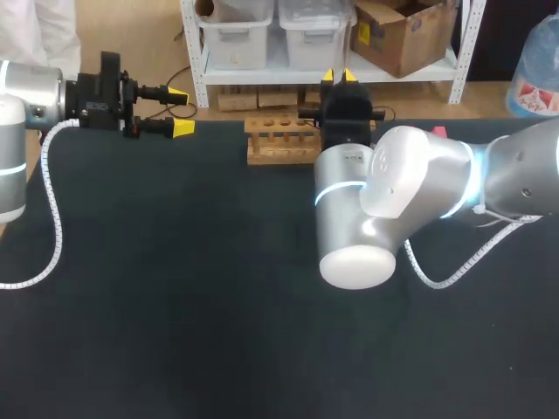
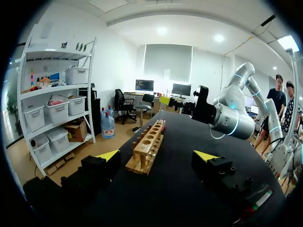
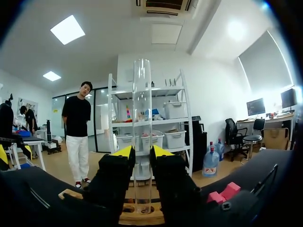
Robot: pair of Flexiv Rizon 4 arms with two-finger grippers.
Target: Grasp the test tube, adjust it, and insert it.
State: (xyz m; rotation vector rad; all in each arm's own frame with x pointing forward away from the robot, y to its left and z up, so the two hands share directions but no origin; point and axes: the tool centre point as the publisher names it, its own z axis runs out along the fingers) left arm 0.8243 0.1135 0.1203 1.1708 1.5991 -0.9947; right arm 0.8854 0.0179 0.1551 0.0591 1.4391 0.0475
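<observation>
The test tube is pinched upright between the two fingers of the right pincer. Its upper end stands well above the yellow tips, and its lower end reaches down to the wooden rack directly under the pincer; whether it sits in a hole cannot be told. The left pincer is held spread with nothing between its fingers, and the rack lies ahead of it on the dark desk.
</observation>
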